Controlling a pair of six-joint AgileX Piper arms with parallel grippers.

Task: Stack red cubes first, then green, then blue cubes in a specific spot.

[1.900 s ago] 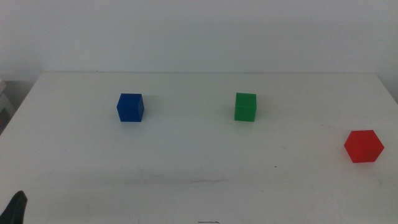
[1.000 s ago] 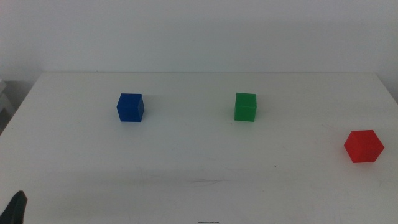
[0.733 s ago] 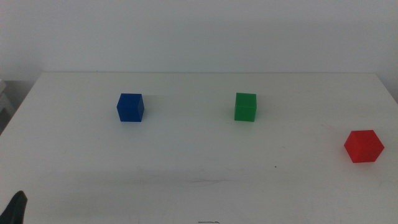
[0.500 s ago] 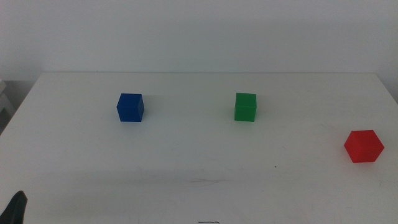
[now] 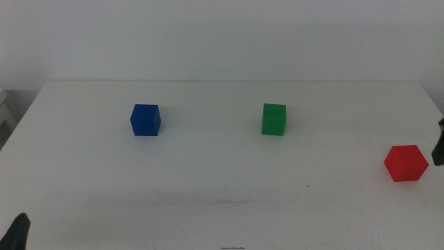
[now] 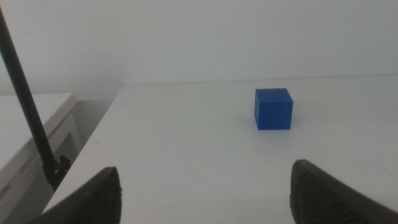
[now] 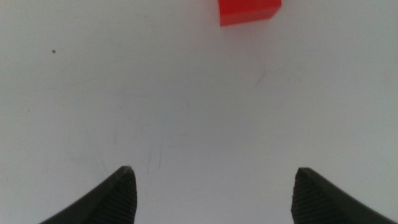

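The red cube (image 5: pixel 406 163) sits on the white table near the right edge; part of it shows in the right wrist view (image 7: pixel 249 11). The green cube (image 5: pixel 273 119) stands at the middle right. The blue cube (image 5: pixel 145 120) stands at the middle left and shows in the left wrist view (image 6: pixel 273 109). My right gripper (image 7: pixel 211 193) is open and empty, just right of the red cube, with its tip at the middle view's right edge (image 5: pixel 439 146). My left gripper (image 6: pixel 205 193) is open and empty at the bottom left corner (image 5: pixel 17 232).
The white table (image 5: pixel 222 180) carries only the three cubes. Its left edge and a lower white surface (image 6: pixel 25 143) with a thin black rod (image 6: pixel 28 106) show in the left wrist view. A white wall stands behind the table.
My right gripper's tip has come into the middle view at the right edge, beside the red cube. The cubes and the left gripper have not moved.
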